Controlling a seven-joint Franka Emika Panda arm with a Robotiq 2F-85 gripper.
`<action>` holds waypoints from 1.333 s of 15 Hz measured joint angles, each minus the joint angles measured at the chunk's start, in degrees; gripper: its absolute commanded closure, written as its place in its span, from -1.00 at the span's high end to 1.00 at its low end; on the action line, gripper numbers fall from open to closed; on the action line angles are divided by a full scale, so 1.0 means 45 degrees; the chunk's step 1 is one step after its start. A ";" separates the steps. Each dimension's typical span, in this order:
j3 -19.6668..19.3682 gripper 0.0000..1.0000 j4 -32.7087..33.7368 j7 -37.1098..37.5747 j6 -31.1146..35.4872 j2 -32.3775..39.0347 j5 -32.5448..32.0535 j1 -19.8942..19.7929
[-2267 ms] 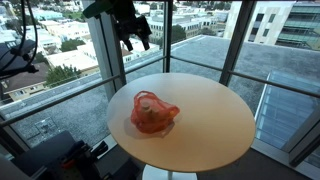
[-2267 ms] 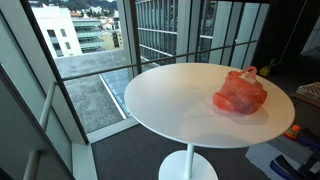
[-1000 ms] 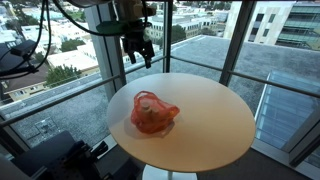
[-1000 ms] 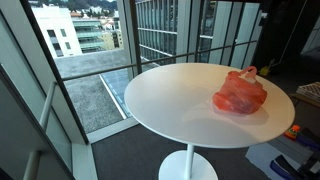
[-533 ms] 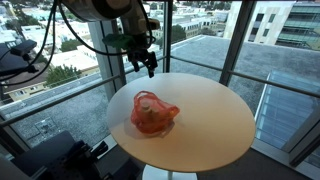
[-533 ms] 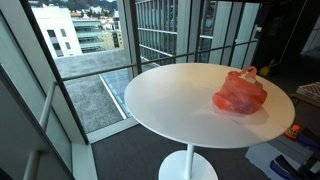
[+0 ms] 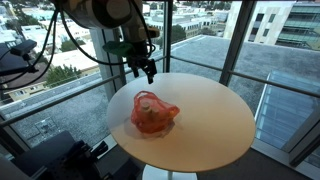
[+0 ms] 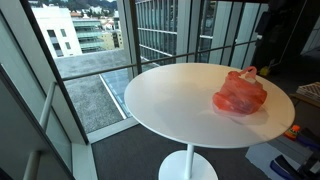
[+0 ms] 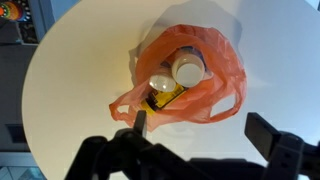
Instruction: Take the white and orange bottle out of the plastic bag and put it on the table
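An orange plastic bag (image 7: 152, 113) lies on the round cream table (image 7: 215, 125), also in the other exterior view (image 8: 240, 93). In the wrist view the bag (image 9: 195, 75) lies open from above, with a white and orange bottle (image 9: 188, 70) and a second white-capped container with a yellow label (image 9: 163, 90) inside. My gripper (image 7: 146, 70) hangs above the table beyond the bag. Its fingers (image 9: 200, 130) are spread apart and empty, high over the bag.
The table stands by floor-to-ceiling windows with dark frames (image 7: 232, 40). Dark equipment (image 7: 60, 155) sits on the floor beside the table. The table's edge (image 8: 150, 125) drops to a white pedestal (image 8: 188, 165).
My arm has come down and moved over the table toward the bag. The bag has not moved.
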 measured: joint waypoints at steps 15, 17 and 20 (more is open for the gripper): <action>-0.0270 1.00 -0.1397 -0.0147 0.4059 0.2420 -0.0010 -0.0030; -0.0270 1.00 -0.1396 -0.0146 0.4273 0.2719 -0.0011 -0.0028; -0.0270 1.00 -0.1395 -0.0136 0.4431 0.3079 -0.0032 -0.0026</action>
